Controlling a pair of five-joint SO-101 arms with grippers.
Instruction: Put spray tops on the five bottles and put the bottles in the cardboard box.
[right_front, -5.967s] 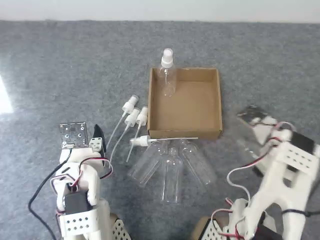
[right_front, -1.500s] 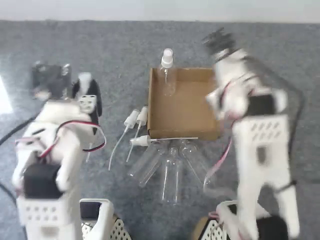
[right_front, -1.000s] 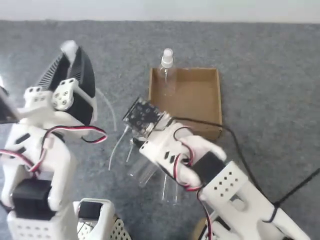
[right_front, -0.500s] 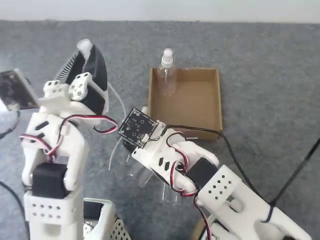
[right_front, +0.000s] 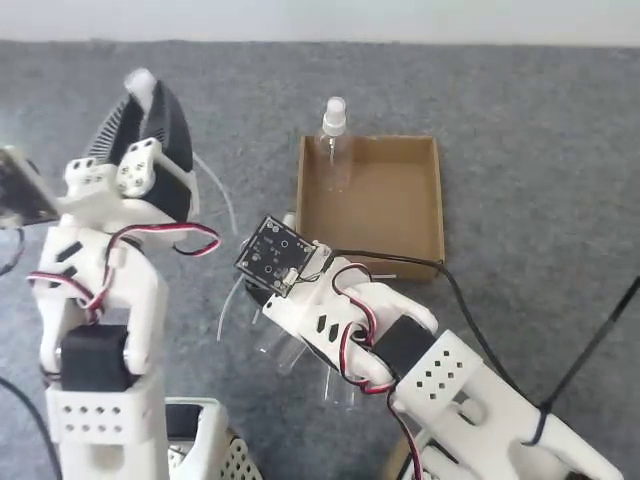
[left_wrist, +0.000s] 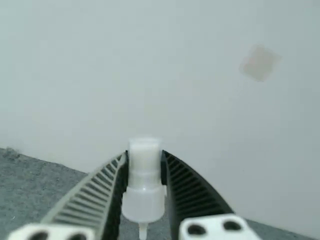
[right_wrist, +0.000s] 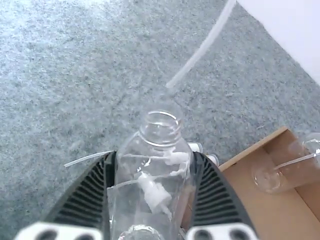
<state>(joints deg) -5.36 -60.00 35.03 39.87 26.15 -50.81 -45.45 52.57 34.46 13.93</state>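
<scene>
My left gripper (left_wrist: 145, 156) is shut on a white spray top (left_wrist: 144, 182), held high over the table's left side (right_front: 143, 92), its thin tube (right_front: 216, 192) hanging down. My right gripper (right_wrist: 154, 161) is shut on a clear, open-necked bottle (right_wrist: 156, 150) just left of the cardboard box (right_front: 400, 215). The tip of the spray top's tube (right_wrist: 200, 50) hangs just beyond the bottle's neck. One bottle with a spray top (right_front: 335, 145) stands in the box's far left corner.
More clear bottles (right_front: 283, 347) lie in front of the box, partly hidden under my right arm. Thin tubes of loose spray tops (right_front: 230, 300) lie left of them. Grey carpet covers the table, with free room to the right of the box.
Both arms have risen from their rest at the front; the left took a spray top, the right a bottle. In the last half second the left gripper shifted slightly left.
</scene>
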